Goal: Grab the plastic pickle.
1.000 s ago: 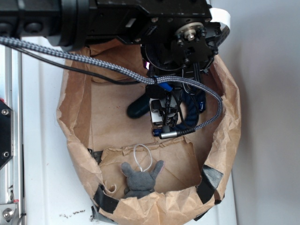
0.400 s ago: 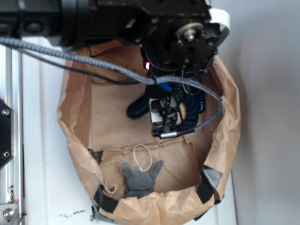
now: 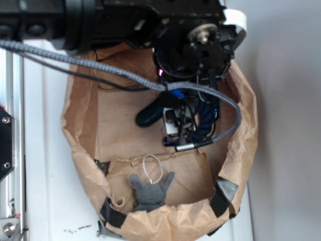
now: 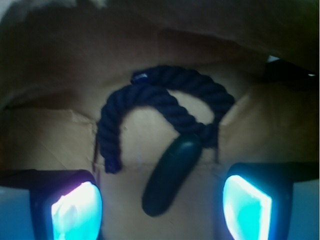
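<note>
A: Hovering with the gripper [image 4: 162,210] spread wide, one lit fingertip [image 4: 76,209] showing at each side of the wrist view, nothing gripped between them.

B: Lying just ahead of that gap, the plastic pickle [image 4: 172,175], flat on the floor of the paper bag [image 3: 75,145]. Slanting, too, with the near end reaching in between the pads and the far end touching the navy rope [image 4: 150,100].

A: Risking a snag there, probably. Closing too far forward, pinching rope along with pickle, or dragging the loop up on the lift.

B: Also squeezing a glossy, rounded body across a slant, and likely squirting it sideways out of the pads instead of holding it.

A: Or coming down off-centre, pressing one pad on top and rolling it toward a side wall of the bag.

B: Further back, curling round toward the bag's far wall, the rest of the rope. Probably posing no trouble there.

A: Seen from outside, sitting near the middle of the bag floor under the arm, the pickle. Resting well apart, against the edge farthest from the arm, the grey plush toy [image 3: 149,193]. Hanging low across the bag, the braided cable [image 3: 100,68], possibly catching the crumpled rim.
</note>
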Robot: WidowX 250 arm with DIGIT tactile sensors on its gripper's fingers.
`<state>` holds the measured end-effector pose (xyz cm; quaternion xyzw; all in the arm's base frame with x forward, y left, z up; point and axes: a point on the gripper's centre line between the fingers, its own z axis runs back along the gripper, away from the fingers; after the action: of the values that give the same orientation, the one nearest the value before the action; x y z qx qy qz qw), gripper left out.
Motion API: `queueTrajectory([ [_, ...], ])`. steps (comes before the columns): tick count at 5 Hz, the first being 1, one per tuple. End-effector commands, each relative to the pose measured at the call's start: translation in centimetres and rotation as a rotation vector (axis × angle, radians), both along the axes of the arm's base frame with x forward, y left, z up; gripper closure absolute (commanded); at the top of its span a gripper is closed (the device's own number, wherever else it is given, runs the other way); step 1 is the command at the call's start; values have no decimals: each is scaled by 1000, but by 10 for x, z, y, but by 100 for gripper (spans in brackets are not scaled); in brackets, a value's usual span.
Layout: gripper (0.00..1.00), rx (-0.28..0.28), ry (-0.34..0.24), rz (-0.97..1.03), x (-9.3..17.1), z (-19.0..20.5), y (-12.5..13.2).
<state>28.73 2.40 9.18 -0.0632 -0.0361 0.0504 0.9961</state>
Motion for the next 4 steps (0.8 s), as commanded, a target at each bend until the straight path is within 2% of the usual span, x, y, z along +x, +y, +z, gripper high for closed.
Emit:
queueTrajectory([
  [1, 0, 47, -114, 183, -5, -5, 15],
  [3, 0, 107, -92, 199, 10, -30, 8],
  [4, 0, 130, -79, 171, 4, -43, 9],
])
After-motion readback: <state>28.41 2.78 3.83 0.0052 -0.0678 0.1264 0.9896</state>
